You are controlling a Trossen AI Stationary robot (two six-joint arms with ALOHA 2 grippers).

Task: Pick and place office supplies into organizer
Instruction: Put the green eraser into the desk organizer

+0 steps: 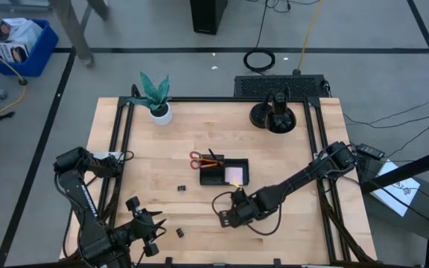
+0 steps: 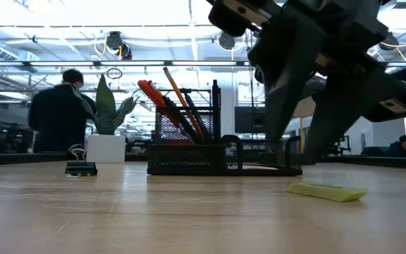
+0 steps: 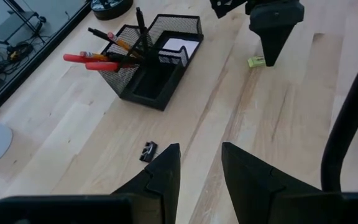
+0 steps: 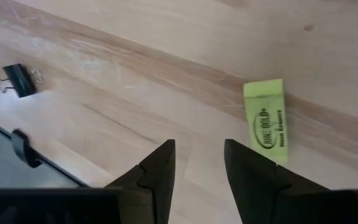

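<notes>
From above, the right gripper point(image 1: 228, 214) hovers low over the wooden table point(image 1: 304, 223), just in front of the organizer point(image 1: 224, 173), a black mesh tray already holding red-handled scissors point(image 1: 197, 159), pens and a pink pad point(image 1: 234, 175); the left gripper point(image 1: 146, 225) waits at the near-left edge, beside 1 small binder clip point(image 1: 179, 232), with another clip point(image 1: 180, 189) nearer the tray. At table height, the yellow-green eraser point(image 2: 325, 190) lies flat on the wood, a thin soft-looking slab, with the right arm's dark fingers hanging above and behind it. The left wrist camera shows its own fingers point(image 3: 166, 171) slightly apart and empty, the eraser far off by the other arm. The right wrist camera shows 2 narrowly parted, empty fingers point(image 4: 160, 165); the eraser point(image 4: 266, 119) lies just ahead and off toward 1 finger, its long axis roughly along the fingers' reach. The right arm is clearly nearer, and likely needs a small sideways shift to straddle the short width.
</notes>
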